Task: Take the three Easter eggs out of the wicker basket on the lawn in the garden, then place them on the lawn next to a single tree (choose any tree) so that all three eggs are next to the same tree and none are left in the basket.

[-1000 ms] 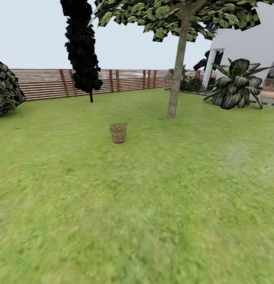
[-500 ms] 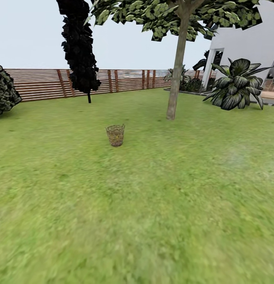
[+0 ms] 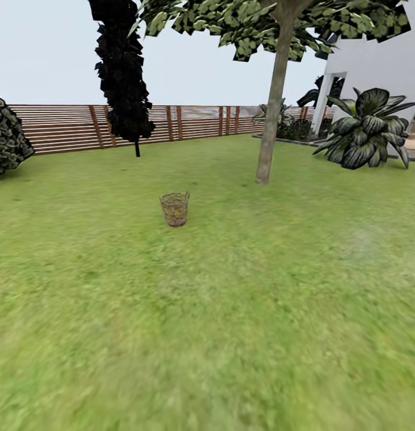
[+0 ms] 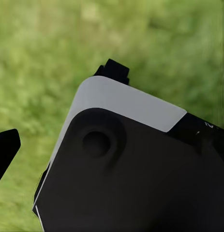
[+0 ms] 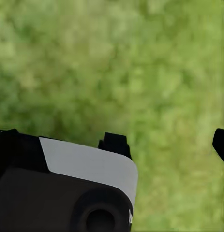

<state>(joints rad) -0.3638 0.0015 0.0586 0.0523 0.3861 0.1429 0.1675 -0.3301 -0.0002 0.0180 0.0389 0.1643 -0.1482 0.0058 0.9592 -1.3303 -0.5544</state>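
Note:
The wicker basket (image 3: 174,209) stands upright on the lawn (image 3: 231,311), some way ahead and a little left of centre. The Easter eggs are hidden; nothing of them can be made out through the weave at this distance. The tree (image 3: 271,126) with the bare grey-brown trunk rises behind and to the right of the basket. In the left wrist view my left gripper (image 4: 58,111) hangs over grass with its dark fingertips (image 4: 6,149) wide apart and nothing between them. My right gripper (image 5: 167,144) is likewise open over grass, beside a white and black part of my body (image 5: 82,169).
A dark narrow cypress (image 3: 121,72) stands at the back left before the slatted wooden fence (image 3: 189,123). A round bush (image 3: 7,137) is at the far left. A broad-leafed plant (image 3: 366,129) and the white house (image 3: 375,66) are at the right.
The whole head picture has shifted slightly, so the camera has moved; the basket now sits a little lower and further left in it. Nothing on the lawn has moved.

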